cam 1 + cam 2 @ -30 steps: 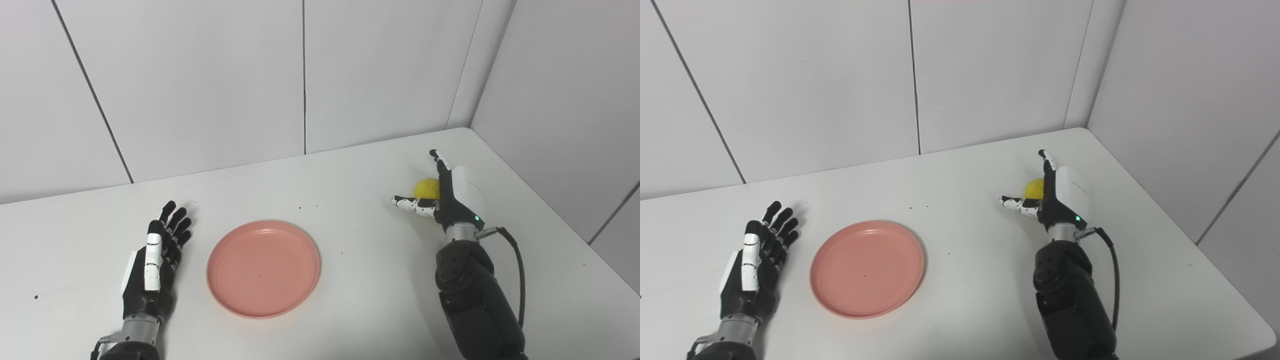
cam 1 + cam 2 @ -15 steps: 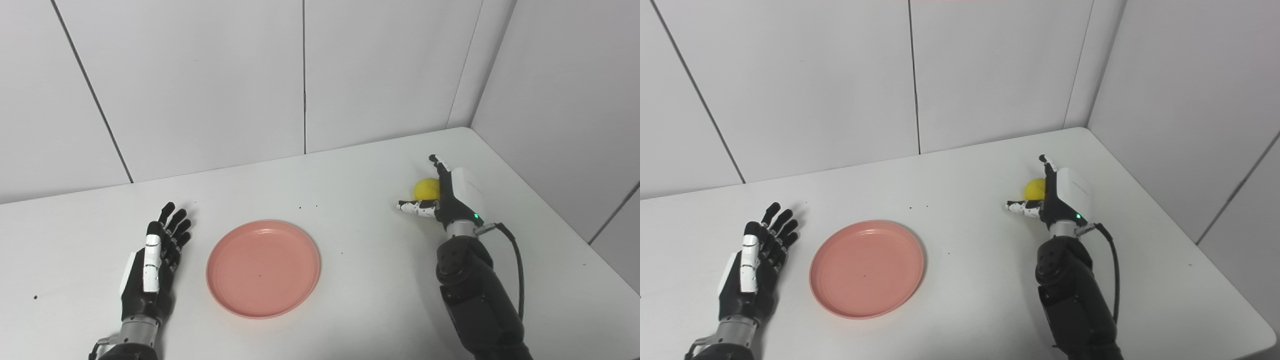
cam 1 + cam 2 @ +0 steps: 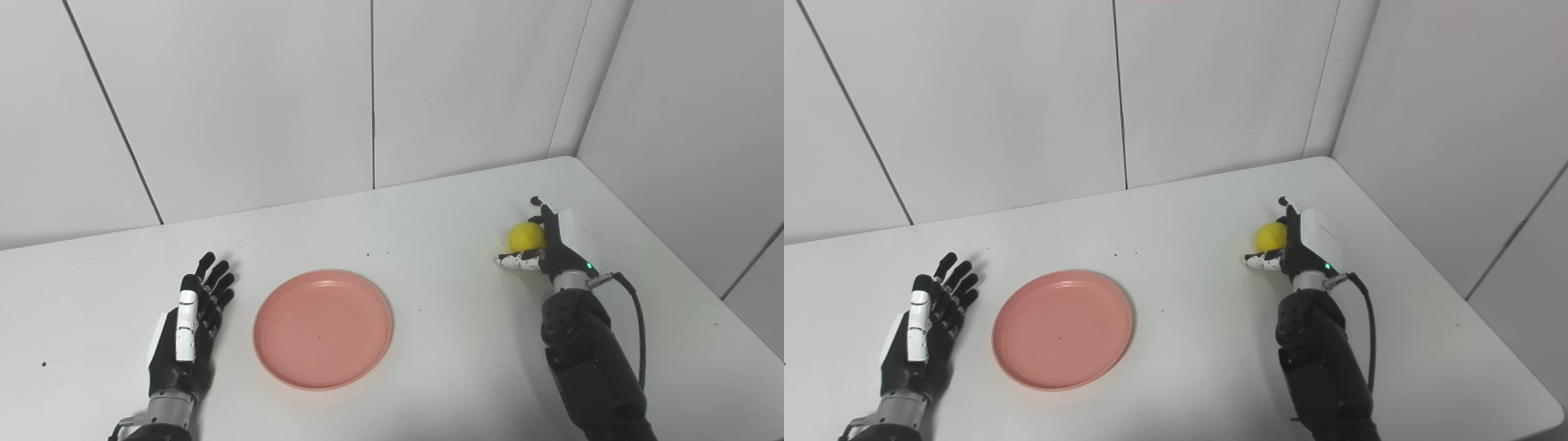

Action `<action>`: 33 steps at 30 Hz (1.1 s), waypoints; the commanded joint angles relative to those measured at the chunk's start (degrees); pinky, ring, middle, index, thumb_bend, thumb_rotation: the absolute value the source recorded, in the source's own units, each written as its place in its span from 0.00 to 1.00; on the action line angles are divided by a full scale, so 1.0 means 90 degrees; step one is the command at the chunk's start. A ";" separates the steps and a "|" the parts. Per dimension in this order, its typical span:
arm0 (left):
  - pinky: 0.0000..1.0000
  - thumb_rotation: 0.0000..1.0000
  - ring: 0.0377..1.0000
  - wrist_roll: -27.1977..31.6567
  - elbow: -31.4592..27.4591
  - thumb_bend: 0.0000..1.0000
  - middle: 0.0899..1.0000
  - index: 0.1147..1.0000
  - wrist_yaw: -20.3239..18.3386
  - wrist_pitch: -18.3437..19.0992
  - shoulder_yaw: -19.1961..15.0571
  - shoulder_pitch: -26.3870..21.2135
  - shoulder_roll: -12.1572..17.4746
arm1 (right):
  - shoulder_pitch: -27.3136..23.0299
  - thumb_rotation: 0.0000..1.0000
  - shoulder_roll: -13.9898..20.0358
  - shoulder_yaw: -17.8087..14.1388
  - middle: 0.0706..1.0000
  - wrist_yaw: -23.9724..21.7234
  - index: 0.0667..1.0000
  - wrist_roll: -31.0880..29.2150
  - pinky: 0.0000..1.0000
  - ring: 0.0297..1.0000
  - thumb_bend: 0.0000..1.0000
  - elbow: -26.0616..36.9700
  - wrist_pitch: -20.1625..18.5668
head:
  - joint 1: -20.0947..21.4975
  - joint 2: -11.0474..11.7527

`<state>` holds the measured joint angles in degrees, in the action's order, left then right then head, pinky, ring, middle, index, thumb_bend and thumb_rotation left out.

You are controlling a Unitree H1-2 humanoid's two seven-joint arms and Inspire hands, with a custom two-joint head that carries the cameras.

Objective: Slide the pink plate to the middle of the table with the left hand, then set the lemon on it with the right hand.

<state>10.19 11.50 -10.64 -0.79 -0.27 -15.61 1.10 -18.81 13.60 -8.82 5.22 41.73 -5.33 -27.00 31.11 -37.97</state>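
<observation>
The right hand cups its spread fingers around the lemon, apparently to grasp it, while the left hand rests open beside the pink plate.

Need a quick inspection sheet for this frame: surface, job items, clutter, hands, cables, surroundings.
Surface: white table, a few small dark specks, otherwise bare.
Job's things: pink plate flat near the table's middle, nothing on it; lemon on the table far right, not on the plate.
Clutter: nothing seen.
Hands: left hand open, fingers spread, resting left of the plate and apart from it. Right hand curled around the lemon, thumb under its near side; whether the grip is closed cannot be told.
Cables: black cable loops from the right wrist down along the forearm, off the table's work area.
Surroundings: white panelled walls behind and to the right, meeting at the far right corner.
</observation>
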 commanded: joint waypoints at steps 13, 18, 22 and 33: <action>0.94 1.00 0.93 0.0053 -0.0127 0.61 0.93 0.93 -0.0021 0.0046 0.0010 0.0053 -0.0029 | -0.0062 0.00 0.0190 0.0139 0.69 0.0437 0.71 -0.0214 0.33 0.42 0.49 0.0083 0.0127 | -0.0080 -0.0031; 0.94 1.00 0.93 0.0036 -0.0118 0.62 0.94 0.94 -0.0029 0.0005 0.0018 0.0056 -0.0030 | -0.0009 0.00 0.0214 0.0229 0.64 0.0731 0.64 -0.0333 0.41 0.44 0.47 0.0066 0.0285 | -0.0107 -0.0040; 0.94 1.00 0.93 0.0029 -0.0119 0.62 0.94 0.94 -0.0032 -0.0005 0.0025 0.0059 -0.0030 | -0.0031 0.00 0.0070 0.0254 0.48 0.1141 0.57 -0.0341 0.34 0.44 0.49 0.0100 0.0295 | -0.0123 -0.0043; 0.93 1.00 0.92 0.0034 -0.0118 0.61 0.93 0.93 -0.0015 -0.0035 0.0018 0.0072 -0.0066 | 0.0047 0.00 -0.0278 0.0370 0.44 0.1814 0.50 -0.0671 0.37 0.44 0.50 0.0605 0.0895 | -0.0201 -0.0058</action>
<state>10.20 10.76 -10.62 -0.56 -0.26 -15.06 0.74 -17.07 10.69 -5.65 19.46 35.33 -2.86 -21.91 29.36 -38.50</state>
